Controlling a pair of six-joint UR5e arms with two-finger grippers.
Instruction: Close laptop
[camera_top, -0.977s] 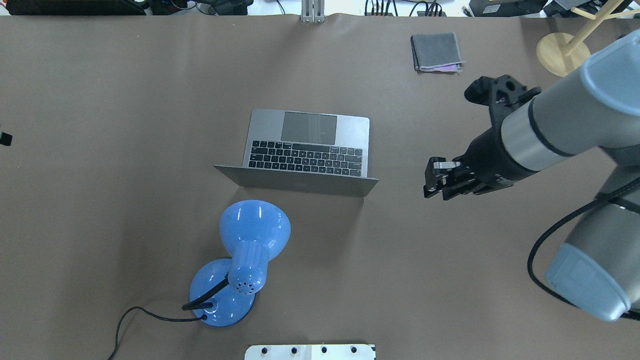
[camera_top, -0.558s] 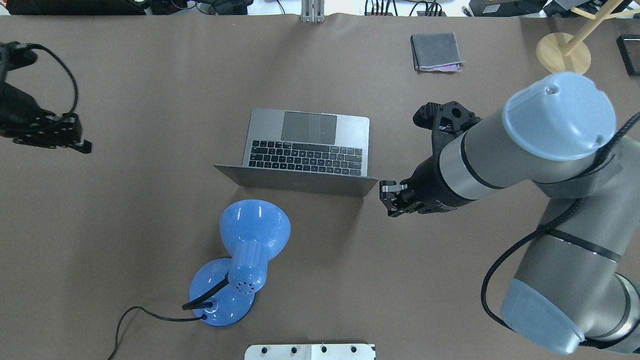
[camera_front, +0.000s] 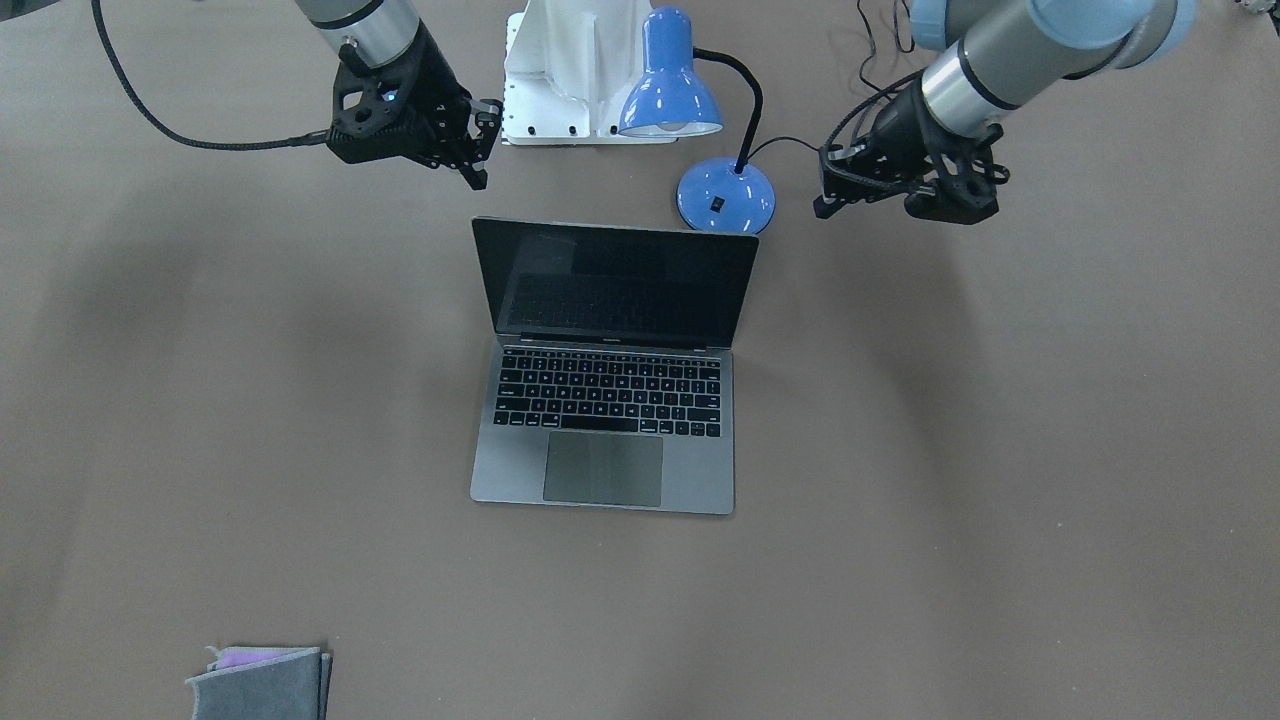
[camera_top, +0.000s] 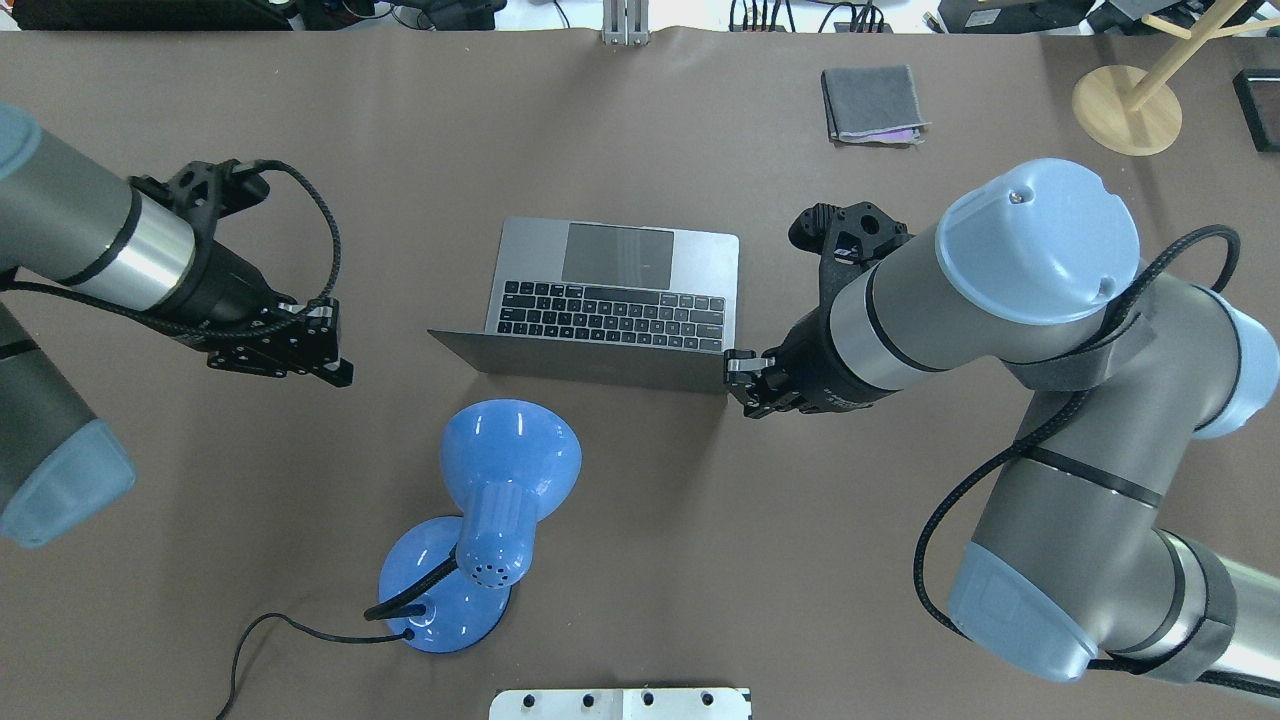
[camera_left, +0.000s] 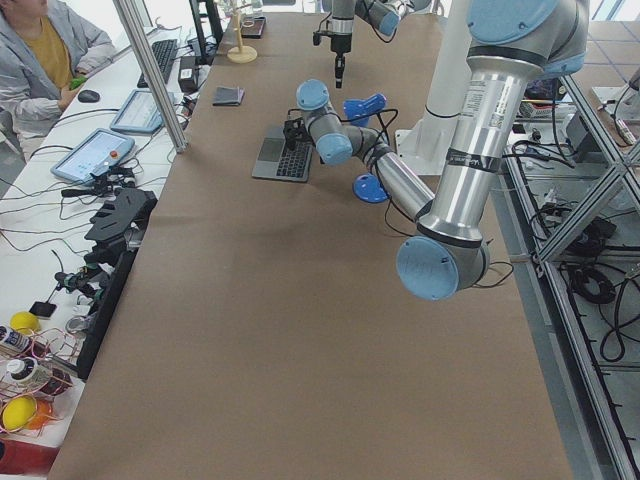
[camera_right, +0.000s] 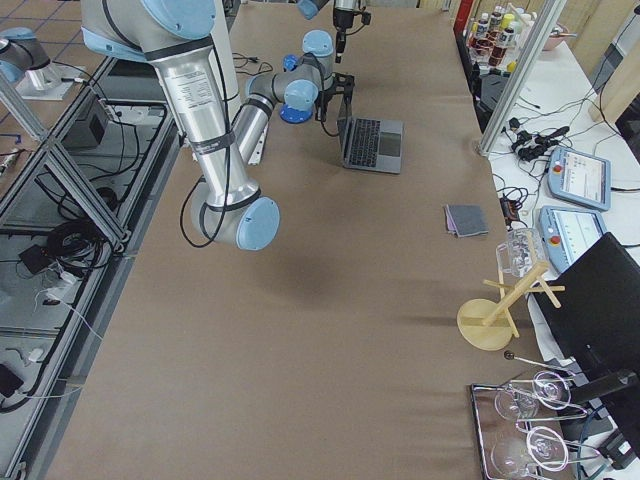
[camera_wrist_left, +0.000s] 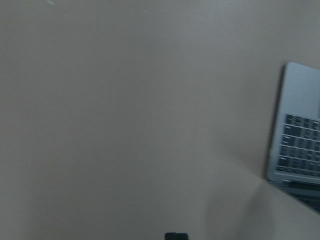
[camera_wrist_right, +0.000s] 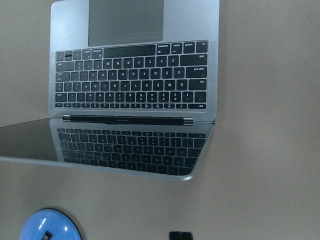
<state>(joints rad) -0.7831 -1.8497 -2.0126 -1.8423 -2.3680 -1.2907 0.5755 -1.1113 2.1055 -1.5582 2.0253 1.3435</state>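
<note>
The laptop (camera_top: 615, 300) stands open mid-table, its silver-grey lid upright on the robot's side and its black screen (camera_front: 615, 285) facing away from the robot. My right gripper (camera_top: 742, 385) is shut and empty, right by the lid's right corner; I cannot tell if it touches. In the front view it (camera_front: 482, 145) sits just behind that corner. My left gripper (camera_top: 332, 350) is shut and empty, well to the left of the lid. The right wrist view shows the keyboard (camera_wrist_right: 135, 80). The left wrist view shows the laptop's edge (camera_wrist_left: 300, 140).
A blue desk lamp (camera_top: 500, 480) with a black cord stands just on the robot's side of the lid, between the grippers. A folded grey cloth (camera_top: 872, 103) and a wooden stand (camera_top: 1125, 105) are at the far right. The white robot base (camera_top: 620, 703) is at the near edge.
My right gripper has moved left, from well right of the laptop to the lid's right corner. My left arm has come in from the left edge toward the laptop.
</note>
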